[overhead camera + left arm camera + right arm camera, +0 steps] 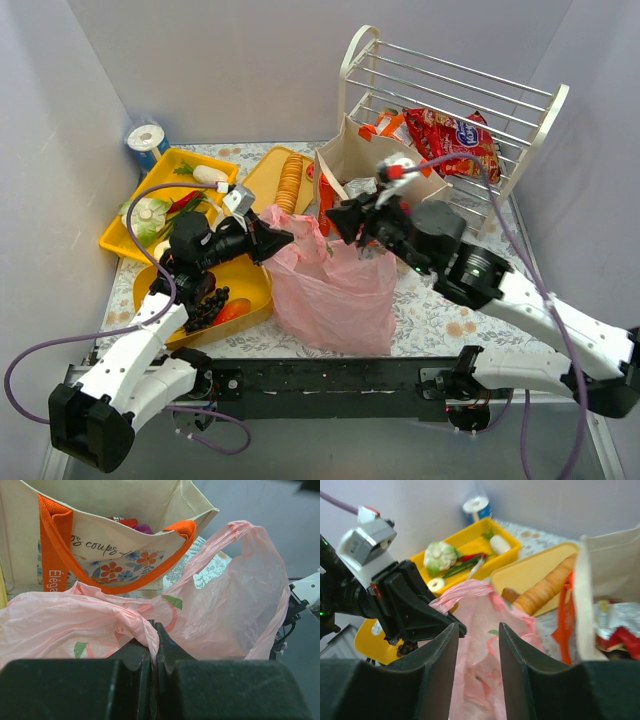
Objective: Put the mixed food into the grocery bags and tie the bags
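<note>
The translucent pink plastic bag (335, 290) lies in the middle of the table, its mouth facing the back. My left gripper (285, 240) is shut on the bag's left handle, a bunched pink strip pinched between its jaws (154, 630). My right gripper (330, 222) is open just above the bag's right rim; in the right wrist view (477, 627) the pink bag (480, 675) shows between and below the fingers. The beige tote (355, 165) with orange straps stands behind, with red and purple packets (135, 526) inside. A red snack packet (450, 140) lies on the rack.
A white wire rack (460, 100) stands at the back right. Three yellow trays hold food: vegetables (170, 195), a stack of biscuits (291, 182), and dark grapes (200, 300) with a red piece. A blue-white wrapped roll stands in the back left corner.
</note>
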### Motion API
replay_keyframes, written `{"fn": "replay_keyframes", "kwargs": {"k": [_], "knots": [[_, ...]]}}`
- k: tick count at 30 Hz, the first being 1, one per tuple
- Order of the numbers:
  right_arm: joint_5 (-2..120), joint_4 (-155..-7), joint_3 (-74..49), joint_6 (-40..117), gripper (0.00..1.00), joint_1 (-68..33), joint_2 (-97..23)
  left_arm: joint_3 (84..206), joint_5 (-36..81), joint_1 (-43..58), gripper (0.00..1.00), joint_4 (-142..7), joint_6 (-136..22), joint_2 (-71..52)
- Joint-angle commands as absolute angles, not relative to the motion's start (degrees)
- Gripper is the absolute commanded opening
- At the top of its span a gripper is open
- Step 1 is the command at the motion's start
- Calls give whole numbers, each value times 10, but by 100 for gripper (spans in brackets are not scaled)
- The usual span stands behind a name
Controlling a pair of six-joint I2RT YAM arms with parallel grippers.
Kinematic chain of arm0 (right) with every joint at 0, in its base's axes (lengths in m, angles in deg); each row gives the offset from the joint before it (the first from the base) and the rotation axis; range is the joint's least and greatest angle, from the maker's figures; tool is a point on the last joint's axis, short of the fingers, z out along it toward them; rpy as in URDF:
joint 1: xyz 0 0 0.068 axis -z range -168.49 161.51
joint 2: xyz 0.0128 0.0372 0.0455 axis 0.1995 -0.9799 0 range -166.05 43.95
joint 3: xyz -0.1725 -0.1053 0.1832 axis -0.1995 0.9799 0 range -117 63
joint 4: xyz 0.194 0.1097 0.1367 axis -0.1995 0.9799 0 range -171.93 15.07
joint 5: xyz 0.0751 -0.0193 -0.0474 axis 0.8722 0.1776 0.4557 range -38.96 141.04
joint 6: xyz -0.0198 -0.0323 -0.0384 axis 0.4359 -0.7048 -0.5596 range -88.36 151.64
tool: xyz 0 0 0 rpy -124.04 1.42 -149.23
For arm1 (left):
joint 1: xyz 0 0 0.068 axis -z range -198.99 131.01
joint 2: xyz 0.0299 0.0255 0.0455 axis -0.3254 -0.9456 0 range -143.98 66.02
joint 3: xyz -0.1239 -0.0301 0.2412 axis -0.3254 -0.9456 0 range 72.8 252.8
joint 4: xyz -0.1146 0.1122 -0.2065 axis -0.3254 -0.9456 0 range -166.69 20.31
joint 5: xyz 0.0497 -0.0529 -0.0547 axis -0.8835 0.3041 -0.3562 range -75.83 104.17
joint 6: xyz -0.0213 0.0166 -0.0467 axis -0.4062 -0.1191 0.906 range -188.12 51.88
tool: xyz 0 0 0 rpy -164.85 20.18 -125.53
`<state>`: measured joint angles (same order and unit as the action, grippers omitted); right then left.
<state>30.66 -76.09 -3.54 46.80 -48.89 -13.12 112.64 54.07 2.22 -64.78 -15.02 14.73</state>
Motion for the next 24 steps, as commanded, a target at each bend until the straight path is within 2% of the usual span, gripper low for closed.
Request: {"fn": "replay_keyframes", "kwargs": {"k": [1,5,15,18,24], "knots": [[409,-736,-96,518,39,-490,-237,1119,548,25,0,-643,-168,172],[438,-712,-119,559,34,-490,-315,1116,545,26,0,-643,-171,179],[445,-744,20,621,34,-496,-374,1114,544,27,0,-641,-170,186],[417,-712,24,611,43,-515,-409,1113,540,28,0,-641,-171,186],[331,-636,40,600,74,-517,-448,1114,512,28,0,-650,-175,188]]}}
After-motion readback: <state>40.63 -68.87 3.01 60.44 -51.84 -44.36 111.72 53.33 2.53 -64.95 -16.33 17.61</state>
